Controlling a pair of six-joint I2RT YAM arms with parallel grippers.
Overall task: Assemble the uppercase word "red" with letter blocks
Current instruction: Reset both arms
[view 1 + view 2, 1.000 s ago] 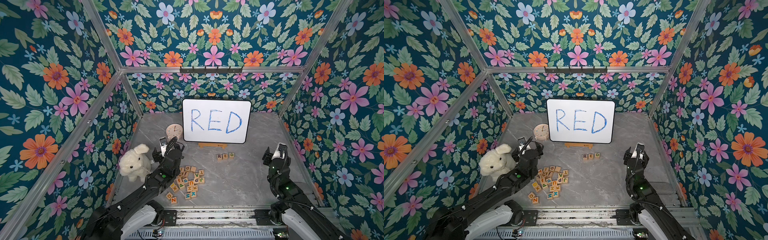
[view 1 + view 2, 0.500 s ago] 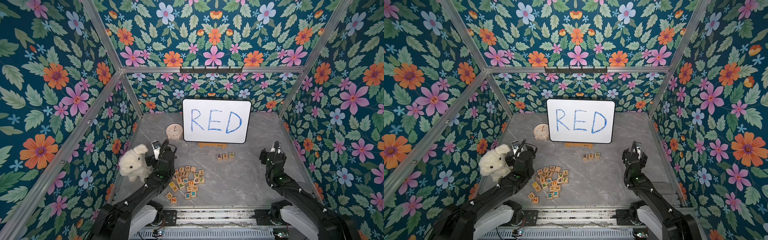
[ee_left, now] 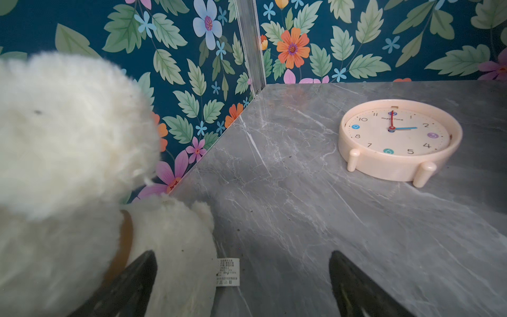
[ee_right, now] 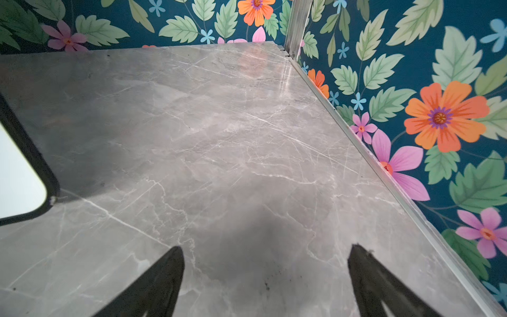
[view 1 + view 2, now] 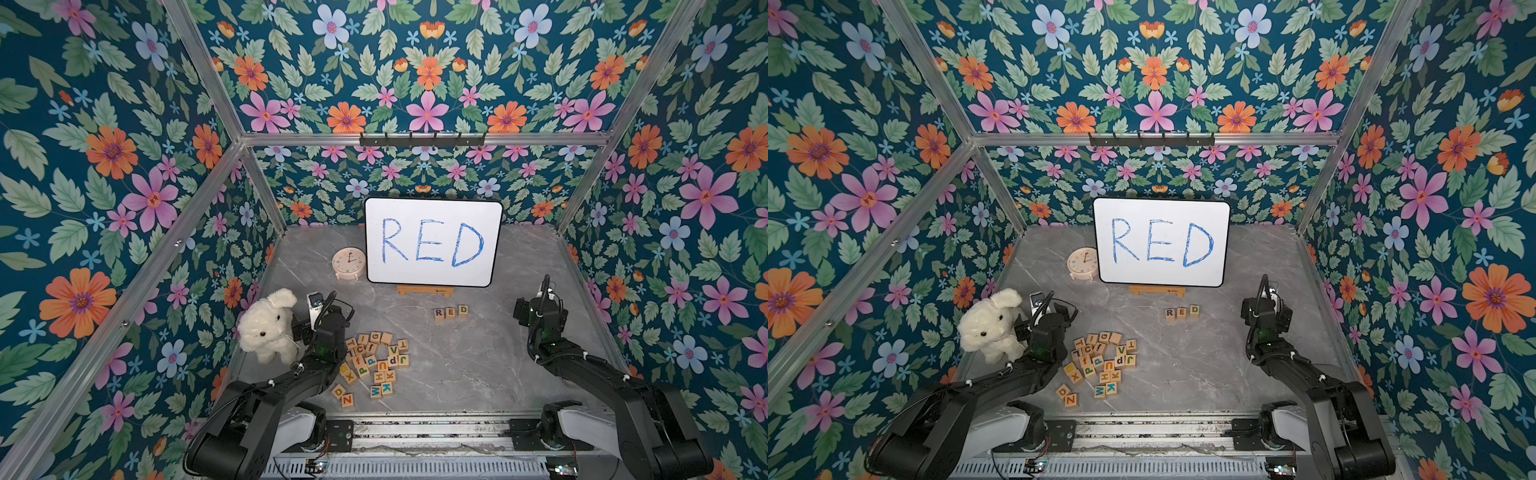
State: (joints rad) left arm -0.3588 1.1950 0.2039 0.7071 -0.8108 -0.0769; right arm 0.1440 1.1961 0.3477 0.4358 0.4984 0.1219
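The word "red" [image 5: 451, 312] [image 5: 1182, 311] stands as three small wooden cubes in a row, in front of the whiteboard: purple R, orange-red E, green D. The other letter blocks [image 5: 374, 361] [image 5: 1102, 363] lie in a loose pile at the front left. My left gripper [image 5: 320, 316] [image 3: 241, 255] is open and empty just left of the pile. One of its fingers [image 3: 137, 274] lies against the plush toy. My right gripper [image 5: 536, 307] [image 4: 266, 249] is open over bare table, well to the right of the word, holding nothing.
A white plush dog [image 5: 270, 326] [image 3: 68, 137] sits at the left wall, right beside my left gripper. A cream clock [image 5: 349, 264] [image 3: 397, 137] lies at the back, next to the whiteboard [image 5: 433, 243] with blue RED on its wooden stand [image 5: 424, 291]. Floral walls close three sides.
Both arms have drawn back and lower toward the front. The left gripper has moved left next to the plush. The right gripper's jaws have spread wider.
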